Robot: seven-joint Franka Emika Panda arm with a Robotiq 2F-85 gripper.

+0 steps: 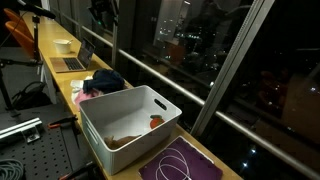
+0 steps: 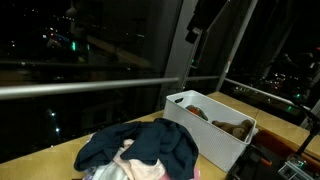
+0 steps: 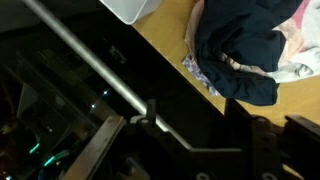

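— Fingers [image 3: 242, 135] stand apart, holding nothing; where's the dark cloth [image 3: 240, 45]?
— Well ahead of your fingertips, beside the bin [image 3: 130, 8]. Come down over its bunched middle before closing.

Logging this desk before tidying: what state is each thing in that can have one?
White plastic bin, uncovered, brown items lying inside.
Dark navy garment, crumpled in a heap on the wooden tabletop.
Grey laptop, lid open.
White cable, looped on a purple mat.
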